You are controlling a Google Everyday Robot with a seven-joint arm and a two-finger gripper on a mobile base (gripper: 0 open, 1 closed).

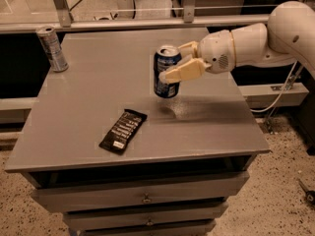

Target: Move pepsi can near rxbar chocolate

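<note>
The pepsi can (164,85), dark blue with a silver top, hangs upright above the middle of the grey table (98,77). My gripper (173,62) comes in from the right and is shut on the pepsi can around its upper half, one finger in front and one behind. The can casts a shadow on the tabletop below it. The rxbar chocolate (123,131), a flat black wrapper with white lettering, lies on the table near the front edge, below and to the left of the can.
A slim silver-grey can (52,48) stands at the table's back left corner. A rail (147,22) runs behind the table. Drawers (142,198) sit below the tabletop. A cable (280,95) hangs on the right.
</note>
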